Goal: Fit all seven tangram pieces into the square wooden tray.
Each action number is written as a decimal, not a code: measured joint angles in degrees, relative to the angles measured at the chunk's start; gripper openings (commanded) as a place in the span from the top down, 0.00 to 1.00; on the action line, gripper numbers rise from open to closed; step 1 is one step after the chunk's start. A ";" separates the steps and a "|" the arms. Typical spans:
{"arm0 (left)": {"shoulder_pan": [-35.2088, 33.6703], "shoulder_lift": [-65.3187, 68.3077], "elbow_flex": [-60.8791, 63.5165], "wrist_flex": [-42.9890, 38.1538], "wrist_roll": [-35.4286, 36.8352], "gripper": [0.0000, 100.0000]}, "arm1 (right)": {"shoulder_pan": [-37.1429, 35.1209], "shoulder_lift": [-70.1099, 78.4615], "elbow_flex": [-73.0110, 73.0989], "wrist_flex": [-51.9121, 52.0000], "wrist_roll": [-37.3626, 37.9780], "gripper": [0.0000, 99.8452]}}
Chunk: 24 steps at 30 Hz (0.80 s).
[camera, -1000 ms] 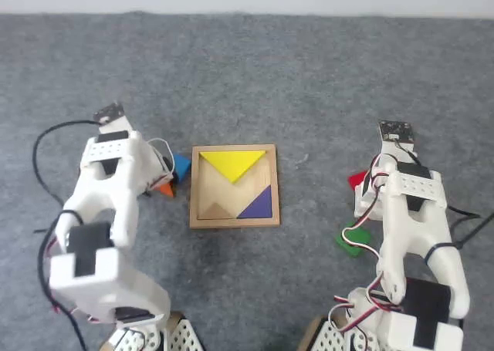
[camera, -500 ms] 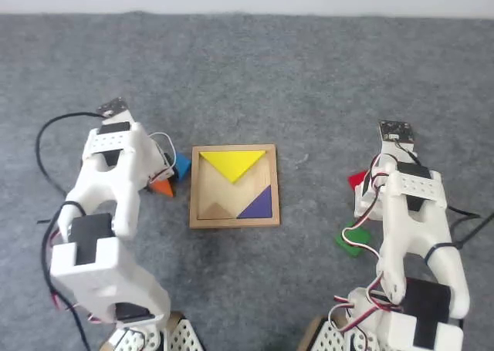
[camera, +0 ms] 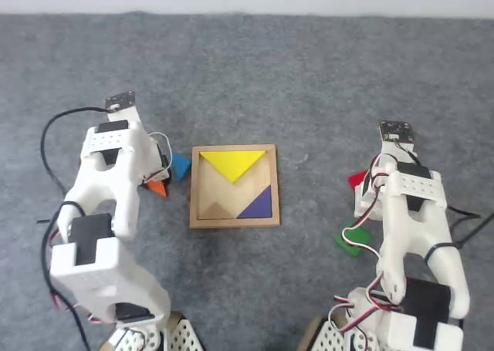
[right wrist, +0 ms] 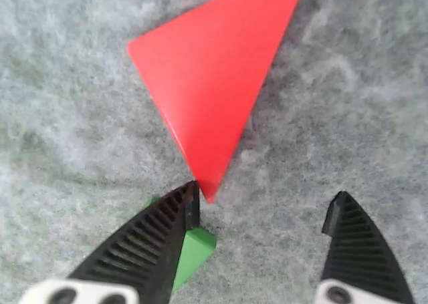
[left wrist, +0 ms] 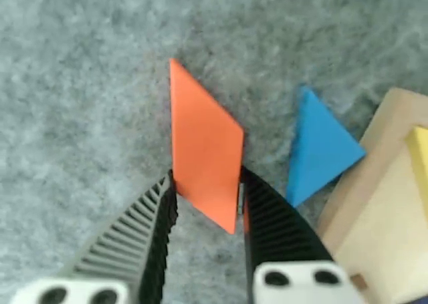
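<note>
The grey surface (camera: 309, 73) carries everything, and the square wooden tray (camera: 234, 224) sits at its middle between the two arms, within reach of both. Inside it a large yellow triangle (camera: 230, 164) lies against the far edge and a purple triangle (camera: 259, 204) fills a near corner (much of the floor is bare wood). Well to the tray's right the red triangle (right wrist: 214, 90) lies flat, with the right hand (right wrist: 267, 198) spread wide over its tip, gripping nothing. Left of the tray, the left hand (left wrist: 205, 184) is clamped on the orange parallelogram (left wrist: 204, 140) across its narrow width, probably the firmest hold for carrying. The blue triangle (left wrist: 322, 147) waits just beside it, and the green piece (camera: 351, 241) lies by the right arm.
</note>
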 measured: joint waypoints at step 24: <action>-2.73 -19.69 16.26 -12.04 -3.25 0.81 | 0.00 0.00 0.00 0.00 0.00 0.69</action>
